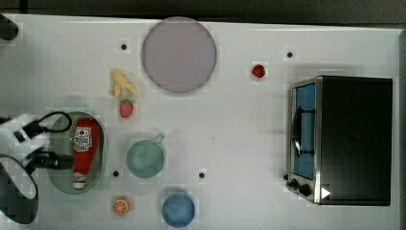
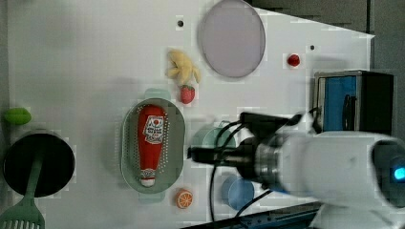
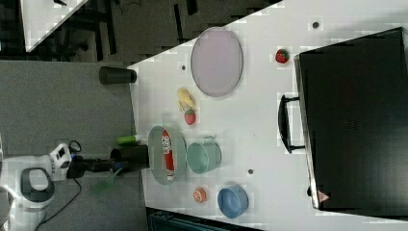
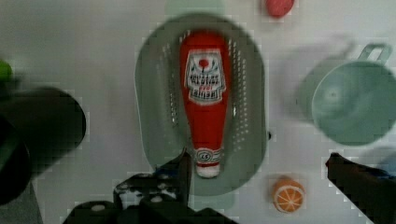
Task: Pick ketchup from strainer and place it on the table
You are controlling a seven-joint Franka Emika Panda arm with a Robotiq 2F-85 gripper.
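The ketchup [image 1: 85,146] is a red squeeze bottle with a white cap and a white-and-red label. It lies lengthwise inside the pale green perforated strainer [image 1: 102,143], which rests on the white table [image 1: 239,134] near the top view's left edge. In the wrist view the ketchup [image 4: 205,102] lies in the strainer [image 4: 247,116] with its cap toward my gripper [image 4: 261,175]. The gripper hangs above the cap end, open and holding nothing. One dark finger [image 4: 183,170] shows beside the cap and the other finger [image 4: 348,175] stands far off over the table. The left view shows the ketchup [image 2: 150,140] uncovered.
Close to the strainer are a green cup with handle [image 1: 145,158], a blue bowl [image 1: 178,209], an orange slice [image 1: 121,206], a strawberry [image 1: 126,109] and a banana [image 1: 122,85]. A grey plate [image 1: 178,55] and a toaster oven [image 1: 344,139] stand farther off. A black pot [image 2: 38,164] holds a green spatula.
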